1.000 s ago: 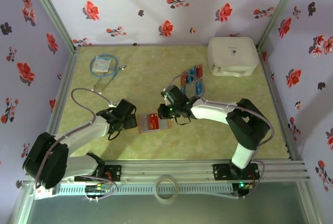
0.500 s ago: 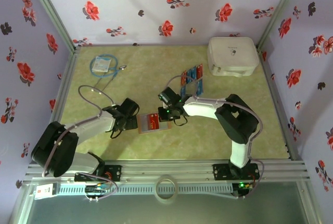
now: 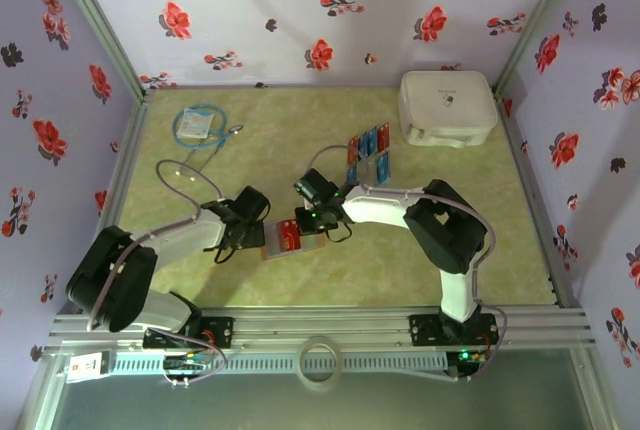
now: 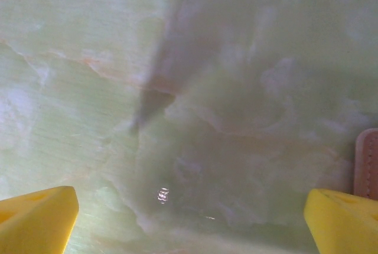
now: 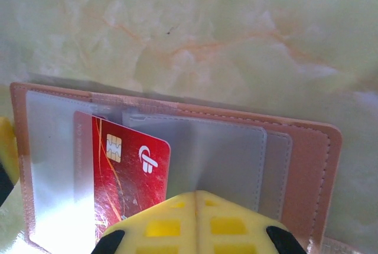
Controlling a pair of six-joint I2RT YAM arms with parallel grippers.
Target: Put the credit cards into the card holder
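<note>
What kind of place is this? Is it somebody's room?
Probably not a room: it looks like a small robot test booth. Flowered walls close in a green marbled table, and a left arm and a right arm are bolted to a metal rail at its near edge.

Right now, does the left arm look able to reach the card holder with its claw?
Probably yes. The left claw is open, and the card holder lies right by one fingertip, with nothing between. The shut right claw sits over the holder, so only that side looks free.
</note>
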